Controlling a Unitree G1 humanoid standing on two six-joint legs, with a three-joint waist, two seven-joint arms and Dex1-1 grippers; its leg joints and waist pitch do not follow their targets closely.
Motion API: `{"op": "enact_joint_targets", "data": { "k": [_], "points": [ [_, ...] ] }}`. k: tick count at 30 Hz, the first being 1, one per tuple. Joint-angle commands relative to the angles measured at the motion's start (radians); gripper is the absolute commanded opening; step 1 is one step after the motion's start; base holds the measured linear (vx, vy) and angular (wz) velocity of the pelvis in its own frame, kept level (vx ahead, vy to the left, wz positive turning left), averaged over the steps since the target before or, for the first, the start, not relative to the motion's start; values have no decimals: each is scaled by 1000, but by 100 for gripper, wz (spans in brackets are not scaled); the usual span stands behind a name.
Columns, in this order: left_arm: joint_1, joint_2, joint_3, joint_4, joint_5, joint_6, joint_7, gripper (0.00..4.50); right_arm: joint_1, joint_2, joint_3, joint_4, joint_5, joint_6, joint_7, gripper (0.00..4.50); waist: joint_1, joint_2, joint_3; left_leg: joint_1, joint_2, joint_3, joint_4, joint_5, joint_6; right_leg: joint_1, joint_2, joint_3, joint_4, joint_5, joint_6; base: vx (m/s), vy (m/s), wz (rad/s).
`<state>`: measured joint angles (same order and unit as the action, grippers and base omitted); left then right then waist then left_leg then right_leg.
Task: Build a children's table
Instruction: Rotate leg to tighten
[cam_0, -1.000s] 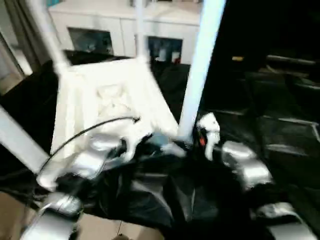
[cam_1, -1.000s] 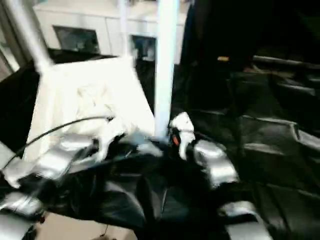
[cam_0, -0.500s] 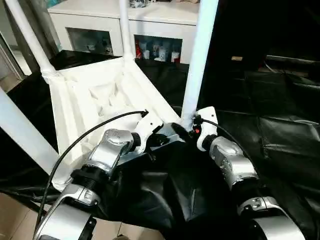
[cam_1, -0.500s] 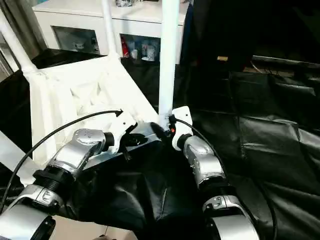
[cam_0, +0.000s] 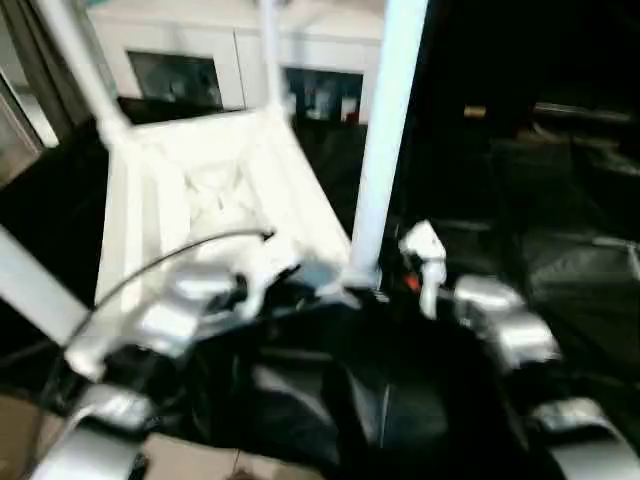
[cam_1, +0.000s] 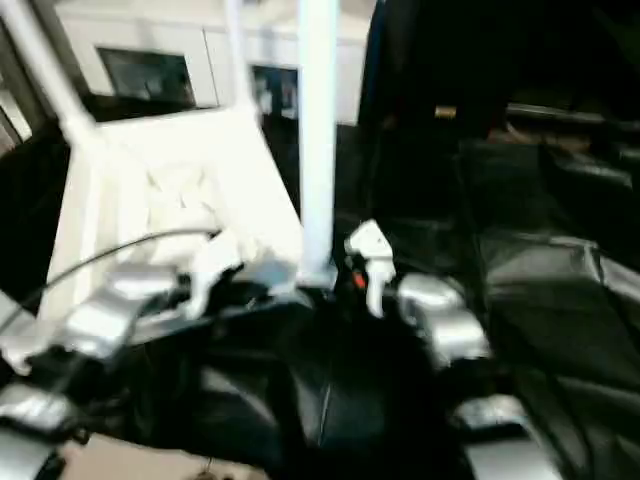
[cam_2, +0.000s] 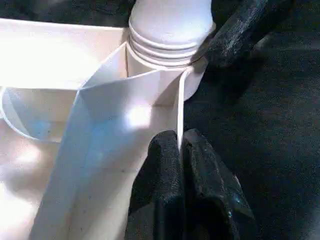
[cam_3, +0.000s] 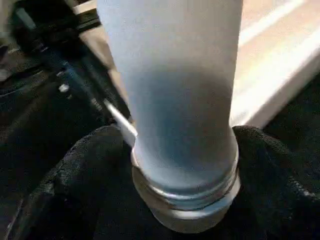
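Tabletop (cam_0: 215, 190): white, upside down on black cloth (cam_0: 560, 270), underside ribs facing up, rim toward robot.
Legs: four white tubes standing up from the corners; near-right leg (cam_0: 385, 130) upright, just in front of both grippers; far-left leg (cam_0: 85, 70) and far-middle leg (cam_0: 270, 55) rise at the back; near-left leg (cam_0: 35, 295) slants off the left edge.
Leg base: ribbed collar (cam_2: 167, 37) seated in the corner socket of the top; same collar (cam_3: 187, 195) seen close in the right wrist view.
Left gripper (cam_2: 181, 150): fingers pinched together on the thin rim wall (cam_2: 179, 107) of the top, right beside the near-right leg's socket; rim edge sits between the two black pads.
Right gripper (cam_3: 185, 150): fingers spread wide, one on each side of the near-right leg at its base; left-side finger (cam_3: 75, 170) and the other flank the tube; cannot tell if the pads touch it.
Other finger: one black finger (cam_2: 245, 30) of the right gripper shows beside the collar in the left wrist view.
Arms: silver forearms reach in from both lower corners, left forearm (cam_0: 175, 315), right forearm (cam_0: 500, 325).
Background: white cabinet (cam_0: 230, 60) with glass doors behind the work table.
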<state>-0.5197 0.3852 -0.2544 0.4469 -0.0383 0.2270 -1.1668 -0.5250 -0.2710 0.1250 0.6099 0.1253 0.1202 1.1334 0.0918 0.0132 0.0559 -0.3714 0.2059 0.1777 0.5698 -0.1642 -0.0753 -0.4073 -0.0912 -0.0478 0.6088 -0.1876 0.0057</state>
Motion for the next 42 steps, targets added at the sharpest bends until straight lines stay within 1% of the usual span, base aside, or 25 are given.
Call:
{"op": "enact_joint_targets", "data": {
  "k": [1,3,5,8,10,15,16,17,18,19,20,22,23,28,29,30,32,33,35,36,37,38,39,40,42],
  "points": [
    [-1,-8,-15,-59,-54,13,-51,0,15,5,42,-5,-1,12,47,354,4,-4,-66,10,21,4,-60,-223,47,51,-40,28,-63,-135,-265,0,0,0],
    [11,12,-20,-84,-68,26,-87,0,17,-8,54,-16,7,19,75,351,4,-1,-66,10,20,3,-61,-234,39,51,-40,29,-65,-154,-260,0,0,0],
    [11,16,-21,-82,-63,21,-91,0,19,-10,58,-22,9,24,84,321,4,0,-65,10,20,3,-62,-237,37,50,-38,29,-64,-152,-260,0,0,0],
    [12,18,-19,-72,-54,14,-88,0,25,-7,62,-30,8,24,95,303,6,-2,-66,10,19,3,-61,-229,34,51,-38,29,-63,-136,-262,0,0,0],
    [12,17,-16,-64,-43,6,-72,0,29,-3,65,-33,7,23,96,280,8,-2,-67,11,19,3,-60,-224,36,50,-38,29,-62,-127,-263,0,0,0],
    [0,-2,4,-38,-24,3,4,0,40,13,59,-33,6,22,60,268,9,-1,-64,11,19,3,-62,-234,32,49,-39,30,-65,-148,-255,0,0,0],
    [-3,-6,7,-33,-21,4,17,0,42,16,58,-33,4,21,48,268,9,-2,-62,11,18,2,-63,-249,27,49,-39,30,-68,-174,-249,0,0,0],
    [-17,-18,15,-8,-4,5,69,0,37,32,44,-9,-11,17,-24,267,8,-2,-58,13,19,2,-66,-267,19,46,-40,31,-72,-210,-239,0,0,0],
    [-33,-34,25,19,9,11,124,0,29,51,28,21,-27,10,-105,267,5,-5,-54,16,16,2,-69,-298,6,42,-40,33,-79,-266,-225,0,0,0],
    [-43,-46,33,36,11,10,153,0,25,64,19,40,-39,4,-160,266,5,-5,-54,19,15,1,-69,-313,-2,41,-41,33,-81,-300,-216,0,0,0],
    [-58,-66,46,57,14,15,201,0,19,84,3,69,-49,1,-239,266,1,-8,-54,18,14,-2,-71,-326,-11,43,-45,32,-86,-353,-195,0,0,0],
    [-80,-95,60,85,20,16,269,0,12,116,-20,105,-57,5,-345,266,-4,-8,-54,20,14,-4,-73,-336,-23,37,-44,32,-90,-389,-176,0,0,0],
    [-93,-114,65,102,27,17,311,0,10,139,-31,119,-57,10,-396,266,-8,-10,-54,17,14,-5,-73,-329,-23,39,-44,33,-90,-387,-171,0,0,0],
    [-144,-209,73,160,43,24,450,0,-15,259,-64,182,-63,28,-621,266,-7,-7,-55,15,12,-4,-74,-315,-17,36,-43,34,-92,-363,-160,0,0,0],
    [-144,-209,73,160,43,24,450,0,-15,259,-64,182,-63,28,-621,266,-7,-6,-56,16,12,-4,-73,-311,-19,36,-41,34,-90,-347,-163,0,0,0],
    [-160,-252,72,179,48,19,496,0,-33,309,-65,211,-63,10,-667,266,-7,-3,-56,14,12,-3,-74,-311,-19,37,-42,34,-90,-335,-166,0,0,0],
    [-163,-269,70,183,46,18,502,0,-40,330,-67,218,-48,5,-653,266,-7,-4,-57,15,10,-3,-73,-315,-16,38,-40,34,-90,-325,-166,0,0,0],
    [-161,-282,70,179,37,12,493,0,-44,343,-71,211,-30,14,-632,322,-6,-1,-57,14,11,-3,-73,-313,-11,39,-41,34,-89,-308,-169,0,0,0],
    [-161,-286,71,179,31,8,487,0,-46,347,-74,206,-24,22,-627,335,-5,-3,-58,13,10,-2,-72,-304,-4,40,-39,34,-87,-286,-173,0,0,0],
    [-154,-283,65,168,24,2,460,0,-44,337,-65,192,-28,23,-608,338,-6,1,-59,11,11,-3,-72,-293,2,42,-39,34,-84,-265,-178,0,0,0],
    [-150,-279,61,162,21,-1,444,0,-43,331,-60,185,-31,23,-600,338,-6,1,-60,10,11,-3,-71,-291,4,43,-39,34,-84,-261,-178,0,0,0],
    [-134,-259,47,140,14,-11,384,0,-36,296,-39,158,-35,13,-532,365,-6,3,-61,11,11,-2,-71,-289,6,43,-39,34,-84,-255,-180,0,0,0],
    [-131,-255,45,137,12,-14,372,0,-35,290,-35,154,-35,11,-519,365,-5,1,-63,10,10,-2,-70,-285,10,46,-39,33,-83,-247,-181,0,0,0],
    [-125,-245,40,130,9,-18,347,0,-33,272,-25,147,-38,6,-483,365,-5,10,-66,10,11,-2,-69,-275,11,46,-38,33,-80,-224,-188,0,0,0],
    [-111,-224,34,113,2,-25,302,0,-28,235,-7,131,-43,-12,-401,365,-5,6,-68,7,11,0,-65,-250,24,52,-38,32,-77,-166,-206,0,0,0]
  ]
}}
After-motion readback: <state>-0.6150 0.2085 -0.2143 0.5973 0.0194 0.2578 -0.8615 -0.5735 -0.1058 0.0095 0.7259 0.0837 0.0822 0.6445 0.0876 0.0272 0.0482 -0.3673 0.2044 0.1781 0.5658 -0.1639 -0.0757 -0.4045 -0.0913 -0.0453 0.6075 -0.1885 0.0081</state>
